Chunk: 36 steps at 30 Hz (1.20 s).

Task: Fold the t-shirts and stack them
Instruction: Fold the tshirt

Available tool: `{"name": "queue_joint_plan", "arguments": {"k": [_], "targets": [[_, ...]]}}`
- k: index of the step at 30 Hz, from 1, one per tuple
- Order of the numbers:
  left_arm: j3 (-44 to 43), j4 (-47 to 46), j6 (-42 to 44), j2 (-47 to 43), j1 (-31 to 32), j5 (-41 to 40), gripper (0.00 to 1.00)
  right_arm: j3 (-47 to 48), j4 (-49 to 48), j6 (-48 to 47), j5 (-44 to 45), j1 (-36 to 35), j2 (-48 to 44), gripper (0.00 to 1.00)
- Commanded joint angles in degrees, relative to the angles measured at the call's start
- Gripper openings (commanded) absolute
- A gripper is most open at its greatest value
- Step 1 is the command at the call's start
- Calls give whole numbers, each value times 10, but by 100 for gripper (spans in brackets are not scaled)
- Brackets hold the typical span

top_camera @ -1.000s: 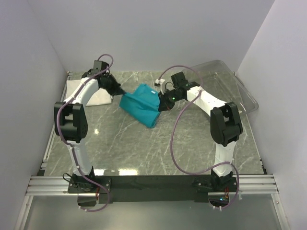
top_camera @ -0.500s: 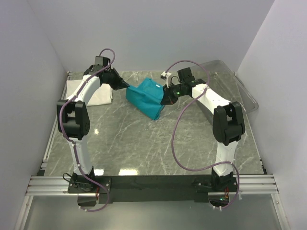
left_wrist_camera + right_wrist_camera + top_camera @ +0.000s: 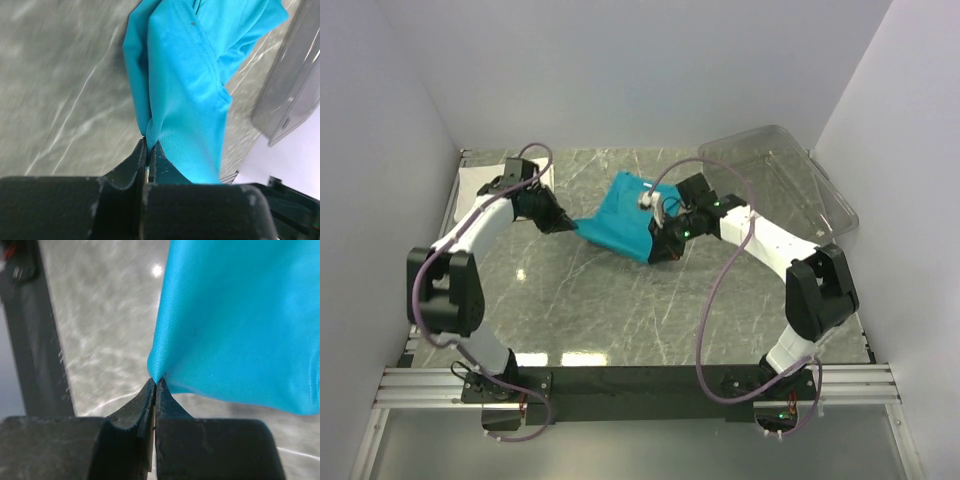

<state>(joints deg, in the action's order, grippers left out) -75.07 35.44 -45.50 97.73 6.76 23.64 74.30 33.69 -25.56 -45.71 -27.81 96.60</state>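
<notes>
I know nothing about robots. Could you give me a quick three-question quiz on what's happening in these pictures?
1. True or false: the left gripper and the right gripper are both shut on the teal-blue t-shirt.
2. Where is the white t-shirt? A) at the far left of the table; B) in the right gripper; C) on top of the teal-blue t-shirt.
3. Name the see-through thing at the table's far right.
Key: 1 true; 2 A; 3 the clear tray.
</notes>
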Motion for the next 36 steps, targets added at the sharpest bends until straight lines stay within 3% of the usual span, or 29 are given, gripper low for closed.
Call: {"name": "queue_joint_plan", "arguments": {"k": [1,11,15,18,22,26,32,36], "targets": [[62,-3,16,-82,-3,-13,0,-49,22,-30,5,-27,-49,0],[255,60,8,-266,-2,-2,0,-144,84,-88,5,-95,-143,0],[266,101,1,-337,-3,-7,0,-162,77,-74,3,-109,-182,0],[244,80,-6,-332,-2,-5,0,-145,62,-59,18,-105,-183,0],[174,18,-10,-231,-2,11,0,-107,46,-41,19,-70,-140,0],[33,-59,-14,-105,2,41,0,-56,28,-31,25,-2,-92,0],[-206,-71,-22,104,13,73,0,46,11,-20,32,67,9,0],[-310,-64,-35,230,23,74,0,80,-7,3,55,83,69,0]]}}
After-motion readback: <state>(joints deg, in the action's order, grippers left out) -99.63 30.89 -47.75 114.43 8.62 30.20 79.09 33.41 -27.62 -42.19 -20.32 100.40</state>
